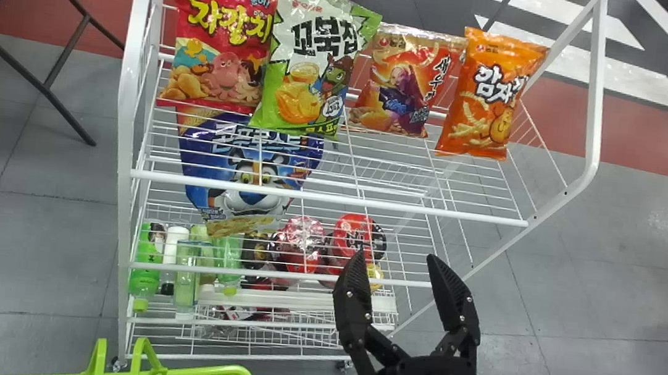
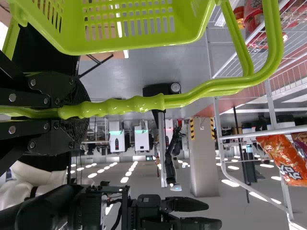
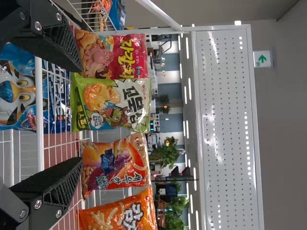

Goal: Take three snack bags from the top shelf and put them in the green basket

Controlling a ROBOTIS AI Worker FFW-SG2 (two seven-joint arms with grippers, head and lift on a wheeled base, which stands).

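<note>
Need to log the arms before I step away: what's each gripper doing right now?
Left gripper: closed on the green basket's handle.
Right gripper: open, empty, in front of the rack.

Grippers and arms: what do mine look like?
The right gripper is black, with two tapering, ribbed fingers on jointed links, silvery screws at the pivots and a blocky body. The left gripper is black too, with ribbed pads and round metallic screws. The right arm has smooth, rounded black casing, with a thin dark cable near its wrist.
</note>
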